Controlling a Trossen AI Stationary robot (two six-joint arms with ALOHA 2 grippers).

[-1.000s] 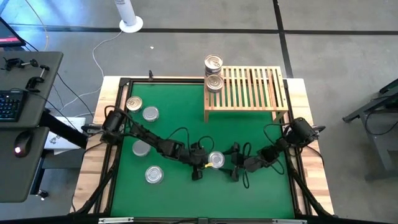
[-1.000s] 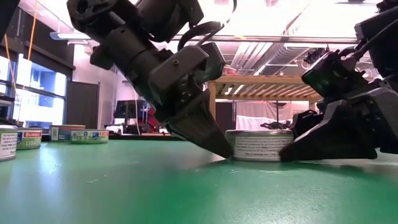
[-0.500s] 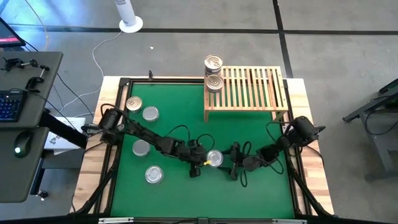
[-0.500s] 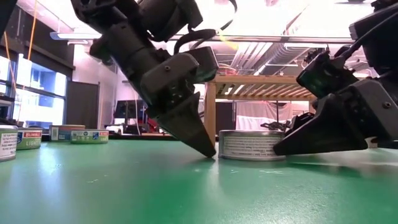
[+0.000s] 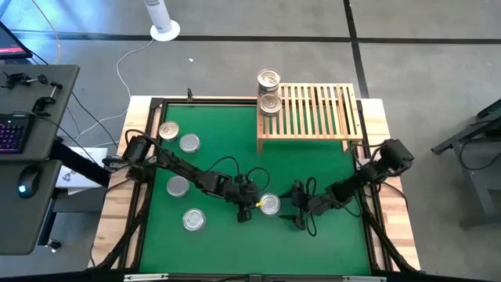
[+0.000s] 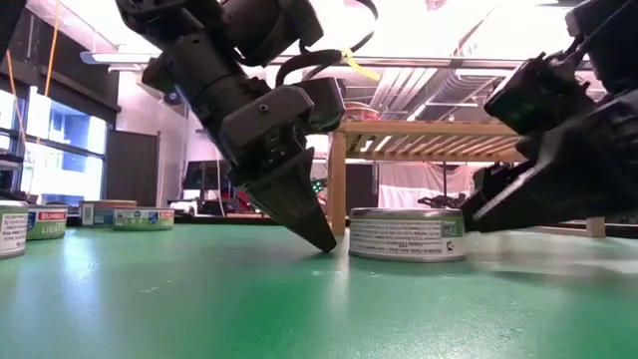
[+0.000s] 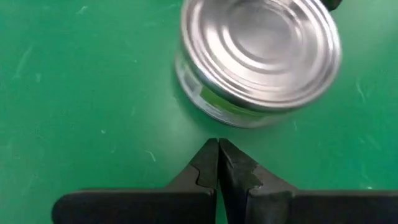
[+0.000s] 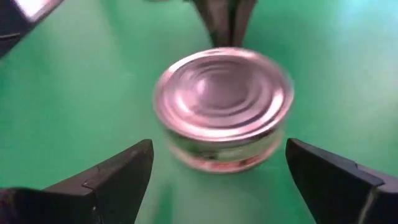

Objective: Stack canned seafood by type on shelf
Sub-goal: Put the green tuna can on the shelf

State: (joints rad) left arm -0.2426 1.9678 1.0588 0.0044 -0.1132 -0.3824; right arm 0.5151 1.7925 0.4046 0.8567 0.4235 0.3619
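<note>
A silver tin (image 5: 269, 205) sits flat on the green surface (image 5: 219, 149), near its middle from front to back and about midway across, with its plain ringed end facing up and a green-and-white label around its side. The left gripper (image 5: 244, 213) is tipped down just beside the tin, its fingers (image 7: 219, 163) pressed together with their tips on the surface, a small gap from the tin's wall. The right gripper (image 5: 296, 211) faces the tin from the opposite side, its fingers (image 8: 118, 171) spread wide apart, not touching it. Four more tins (image 5: 179, 186) lie loose on the left part of the surface. At the far edge stands the slatted wooden shelf (image 5: 317, 110), with two tins (image 5: 269, 103) at its left end.
</note>
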